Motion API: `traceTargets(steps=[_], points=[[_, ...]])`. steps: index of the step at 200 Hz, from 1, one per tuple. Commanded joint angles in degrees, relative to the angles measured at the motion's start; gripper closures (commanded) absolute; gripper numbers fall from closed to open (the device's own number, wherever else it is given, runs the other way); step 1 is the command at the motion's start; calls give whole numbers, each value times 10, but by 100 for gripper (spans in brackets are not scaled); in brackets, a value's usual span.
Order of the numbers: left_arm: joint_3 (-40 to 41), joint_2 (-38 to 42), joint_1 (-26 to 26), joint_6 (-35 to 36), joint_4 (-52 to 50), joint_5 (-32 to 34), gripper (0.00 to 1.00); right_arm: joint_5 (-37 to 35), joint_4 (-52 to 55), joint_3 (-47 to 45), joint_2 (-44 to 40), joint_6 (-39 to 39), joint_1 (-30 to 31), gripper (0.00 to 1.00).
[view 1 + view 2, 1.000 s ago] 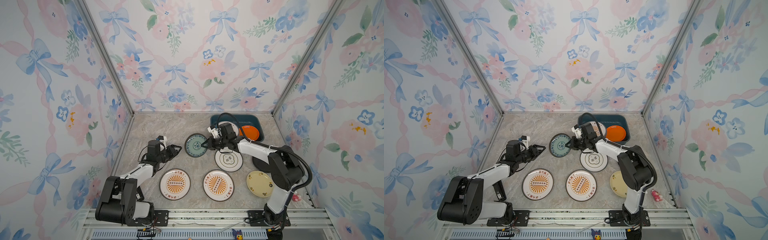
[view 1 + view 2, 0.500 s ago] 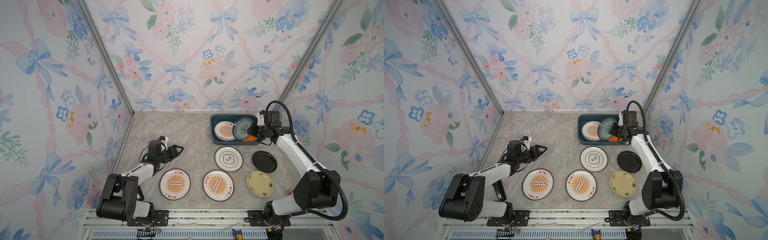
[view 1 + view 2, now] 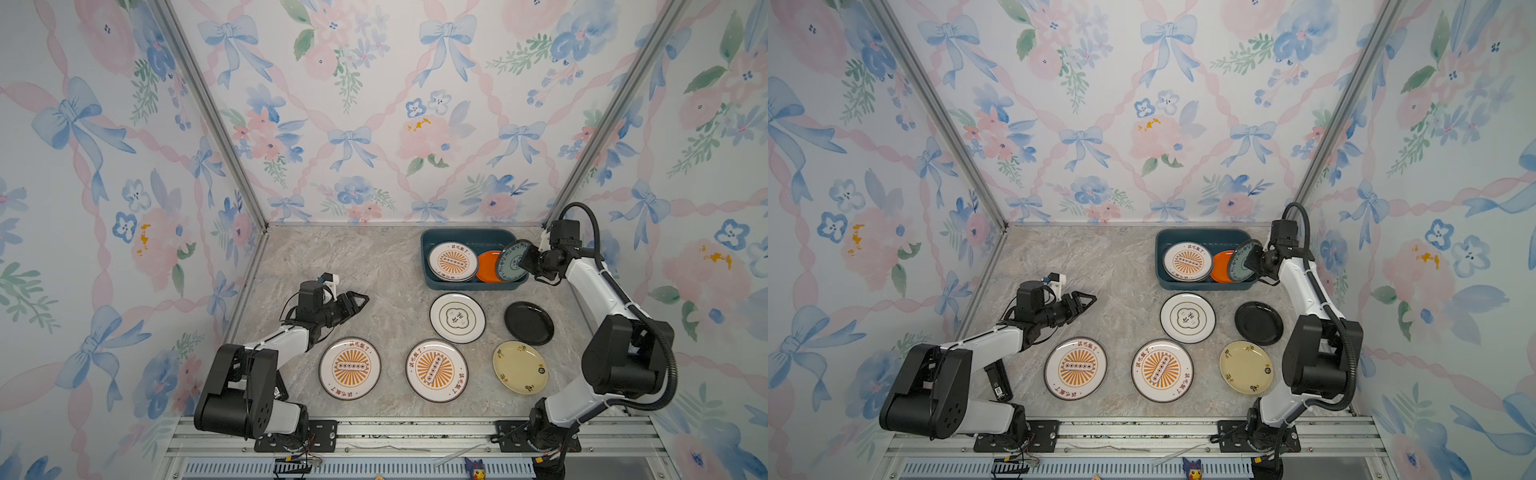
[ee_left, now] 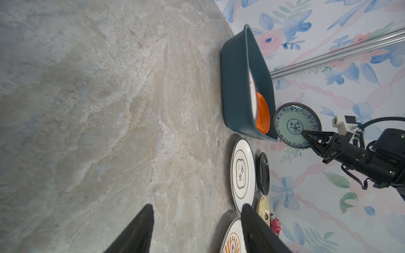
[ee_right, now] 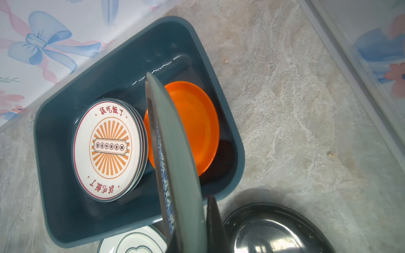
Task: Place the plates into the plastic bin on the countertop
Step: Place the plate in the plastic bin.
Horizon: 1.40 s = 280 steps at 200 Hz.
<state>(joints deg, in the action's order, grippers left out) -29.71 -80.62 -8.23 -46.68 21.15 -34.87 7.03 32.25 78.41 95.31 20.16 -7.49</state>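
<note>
**Teal plate brought from mid-counter to the bin**

Within the last second the right gripper (image 3: 525, 262) has lifted the teal plate (image 3: 514, 261) off the middle of the countertop (image 3: 374, 266). It has swung the plate to the bin (image 3: 465, 235), at the upper right of the surface in both top views. The gripper is clamped on the plate's rim. The plate hangs tilted on edge over the bin's right end, above the orange plate (image 3: 487, 266), which lies inside beside a stack of sunburst plates (image 3: 453, 262).

The plate is not yet released, so lowering and letting go look like the next steps. Dropped this steeply, it may lean on the wall rather than lie flat.

The left gripper (image 3: 361, 302), centre left, has spread wider and holds nothing.

Five plates remain outside the bin, spread from lower left of centre to lower right: two sunburst ones (image 3: 350, 368), a white plate (image 3: 457, 318), a black plate (image 3: 528, 323) and a yellow plate (image 3: 520, 367).
</note>
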Motion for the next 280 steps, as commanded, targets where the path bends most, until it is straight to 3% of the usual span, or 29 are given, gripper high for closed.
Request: traceTargets(steps=[1,46,175,208,253,280], points=[[-11,-6,-4,14,3,-9,35,28,-16,26,26,10,-5,100],[-13,-13,-4,15,3,-9,35,65,-44,20,64,27,-9,100],[-18,-26,-4,19,3,-9,35,88,-75,17,152,49,-29,96],[-18,-27,-4,19,3,-10,35,78,-74,14,164,48,-30,85],[-18,-27,-4,20,3,-10,35,48,-57,17,165,39,-29,63],[-18,-27,-4,21,3,-10,35,33,-45,23,156,35,-28,57]])
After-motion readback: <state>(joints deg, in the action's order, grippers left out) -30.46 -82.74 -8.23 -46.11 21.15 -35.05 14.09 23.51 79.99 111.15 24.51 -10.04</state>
